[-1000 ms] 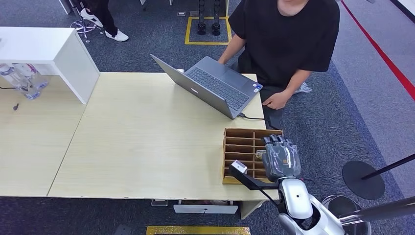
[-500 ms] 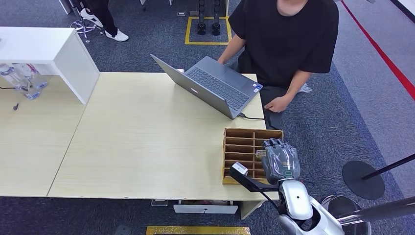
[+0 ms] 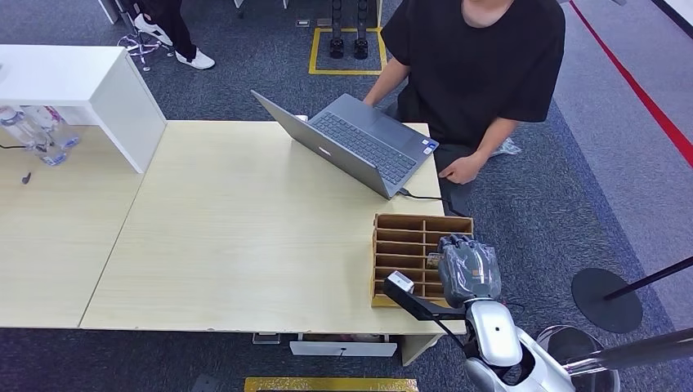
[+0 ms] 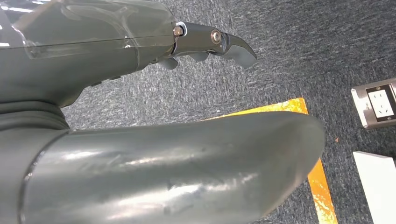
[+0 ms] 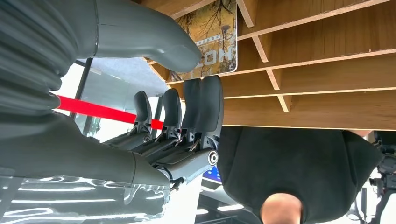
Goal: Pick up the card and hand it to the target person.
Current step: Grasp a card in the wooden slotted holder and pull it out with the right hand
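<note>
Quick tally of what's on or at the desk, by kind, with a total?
Laptop: 1
Wooden slotted organizer: 1
Card, in an organizer slot: 1
Right robot hand, at the card with thumb and fingers either side of it: 1
Person, seated at the laptop: 1
Water bottles on the left table: several, too blurred to count
Total, bottles aside: 5

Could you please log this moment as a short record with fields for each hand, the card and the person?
right hand: over the wooden organizer, thumb and fingers still open around the card
card: partly in a compartment, not yet pinched
left hand: hanging over carpet, holding nothing
person: seated beyond the table, at the laptop
</note>
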### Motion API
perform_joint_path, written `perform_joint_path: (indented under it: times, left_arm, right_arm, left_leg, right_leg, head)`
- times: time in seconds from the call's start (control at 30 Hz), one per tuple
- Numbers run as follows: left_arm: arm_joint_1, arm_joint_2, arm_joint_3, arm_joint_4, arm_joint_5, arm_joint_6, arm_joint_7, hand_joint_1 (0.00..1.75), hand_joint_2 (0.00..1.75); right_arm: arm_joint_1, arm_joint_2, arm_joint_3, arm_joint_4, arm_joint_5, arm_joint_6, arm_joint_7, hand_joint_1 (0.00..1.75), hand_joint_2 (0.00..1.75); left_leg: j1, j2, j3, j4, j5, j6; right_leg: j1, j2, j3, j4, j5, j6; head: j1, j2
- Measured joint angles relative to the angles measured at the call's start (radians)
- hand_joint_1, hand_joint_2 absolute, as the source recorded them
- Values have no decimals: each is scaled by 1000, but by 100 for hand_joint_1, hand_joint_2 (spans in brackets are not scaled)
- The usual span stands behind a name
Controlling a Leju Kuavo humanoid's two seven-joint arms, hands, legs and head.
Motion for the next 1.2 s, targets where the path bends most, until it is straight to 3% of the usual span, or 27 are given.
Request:
perform_joint_path:
  times: [0.3,0.67,0.93,1.2]
  left_arm:
    - [0,0,0,0,0,1,0,0,0]
    - [0,0,0,0,0,1,0,0,0]
    - [0,0,0,0,0,1,0,0,0]
    - [0,0,0,0,0,1,0,0,0]
  right_arm:
    - [0,0,1,5,-3,5,0,92,175]
    - [0,0,2,17,-11,8,0,103,175]
    - [0,0,2,17,-11,9,1,148,175]
    - [0,0,2,17,-11,6,0,170,175]
  left_leg:
    - [0,0,0,0,0,0]
    - [0,0,0,0,0,0]
    - [0,0,0,0,0,0]
    - [0,0,0,0,0,0]
  right_leg:
    - [0,0,0,0,0,0]
    - [0,0,0,0,0,0]
    - [0,0,0,0,0,0]
    - [0,0,0,0,0,0]
  head:
    - [0,0]
    - [0,0]
    - [0,0]
    - [0,0]
